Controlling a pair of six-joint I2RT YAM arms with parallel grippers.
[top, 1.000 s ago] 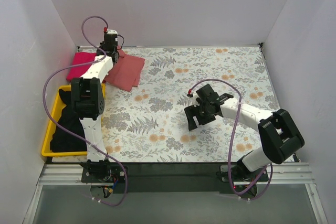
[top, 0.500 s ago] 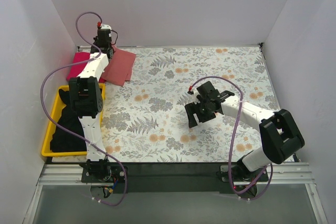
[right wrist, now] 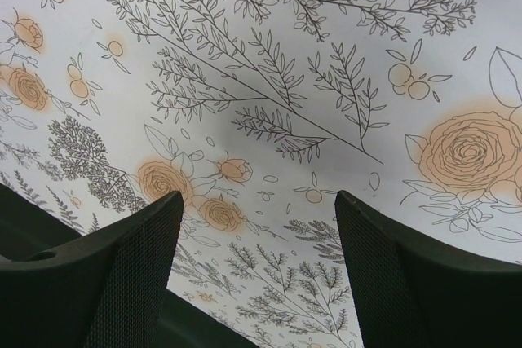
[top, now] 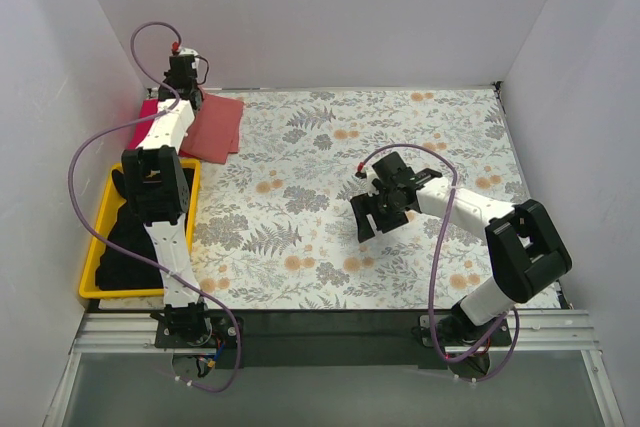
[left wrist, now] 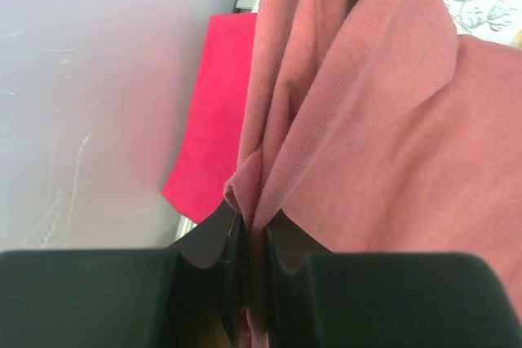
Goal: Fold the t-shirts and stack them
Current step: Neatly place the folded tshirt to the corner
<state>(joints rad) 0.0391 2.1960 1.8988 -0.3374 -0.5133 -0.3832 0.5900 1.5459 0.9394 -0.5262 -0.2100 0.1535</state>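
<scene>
A folded salmon-red t-shirt (top: 215, 128) lies at the table's far left corner, partly over a magenta-pink t-shirt (top: 150, 111) next to the left wall. My left gripper (top: 183, 87) is shut on the salmon-red shirt's edge; in the left wrist view the cloth (left wrist: 383, 144) is pinched between the jaws (left wrist: 251, 234), with the pink shirt (left wrist: 214, 103) behind. Black t-shirts (top: 130, 247) are piled in the yellow bin. My right gripper (top: 368, 217) is open and empty, low over the floral cloth at mid-table (right wrist: 257, 201).
A yellow bin (top: 96, 247) stands at the near left beside the left arm. White walls close in the table on three sides. The floral tablecloth (top: 400, 137) covers the table top.
My left gripper has carried the salmon-red shirt left and toward the far corner, over the pink shirt. The right gripper has shifted only slightly.
</scene>
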